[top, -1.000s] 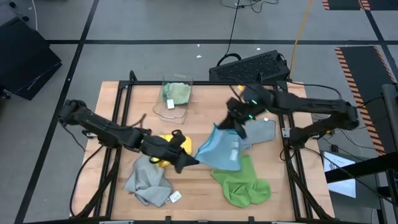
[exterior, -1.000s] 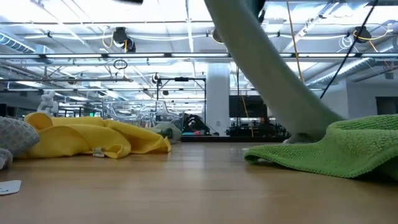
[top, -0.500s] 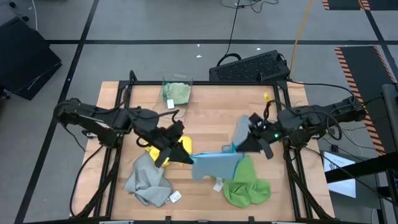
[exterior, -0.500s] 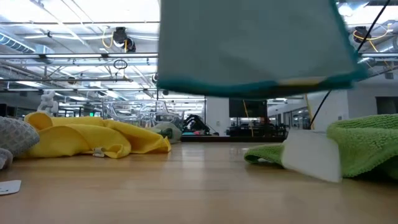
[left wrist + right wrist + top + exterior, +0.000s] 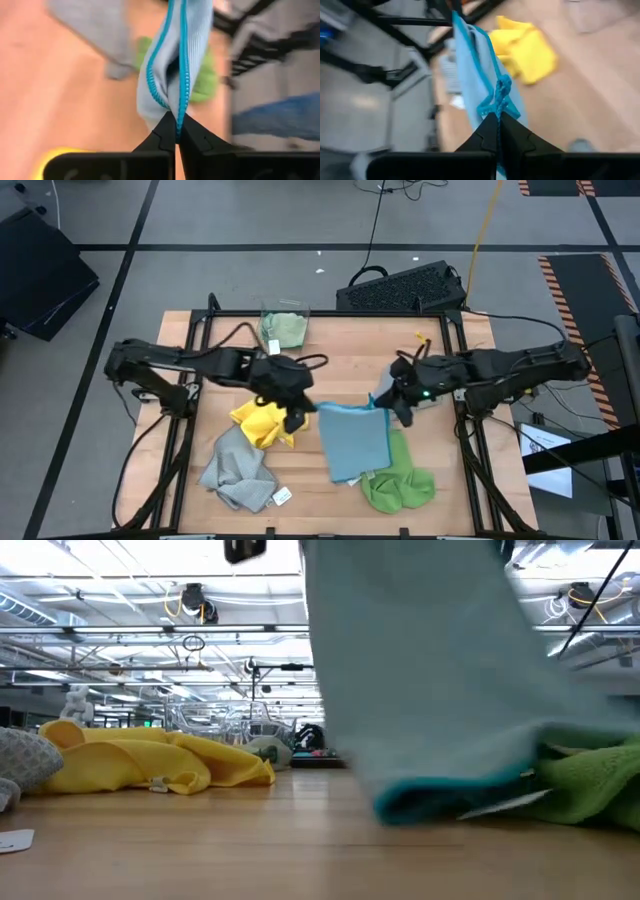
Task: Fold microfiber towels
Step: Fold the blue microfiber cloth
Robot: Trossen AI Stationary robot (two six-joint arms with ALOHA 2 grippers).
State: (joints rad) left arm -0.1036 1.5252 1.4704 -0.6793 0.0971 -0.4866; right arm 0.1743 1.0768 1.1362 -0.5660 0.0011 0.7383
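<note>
A light blue towel (image 5: 355,442) hangs spread between my two grippers over the middle of the table. My left gripper (image 5: 303,414) is shut on its left top corner and my right gripper (image 5: 384,405) on its right top corner. In the low view the light blue towel (image 5: 420,670) slopes down toward the near edge, and its lower hem (image 5: 450,795) rests on the table and on the bright green towel (image 5: 590,780). A yellow towel (image 5: 262,423) and a grey towel (image 5: 237,470) lie crumpled at the left. My left gripper pinches the light blue towel's hemmed edge (image 5: 176,117) at a top corner between its two fingertips, coming from the table's left and slanting down. The cloth runs away from the fingers, folded along its hem. My right gripper pinches the bunched corner (image 5: 498,102) of the same towel between its fingertips, coming from the table's right and slanting down. The top edge between the two grippers is drawn straight, and the towel hangs below it.
A clear bin (image 5: 283,330) holding a pale green towel stands at the far left-centre. The bright green towel (image 5: 400,482) lies at the near right, another grey towel (image 5: 428,392) under my right arm. A black case (image 5: 400,288) sits beyond the far edge.
Both grippers have rolled and drawn apart, the left going toward the far edge, the right first toward the near edge. The light blue towel, bunched a second ago, has spread out flat between them. Its lower hem, lifted clear half a second ago, has come down onto the table.
</note>
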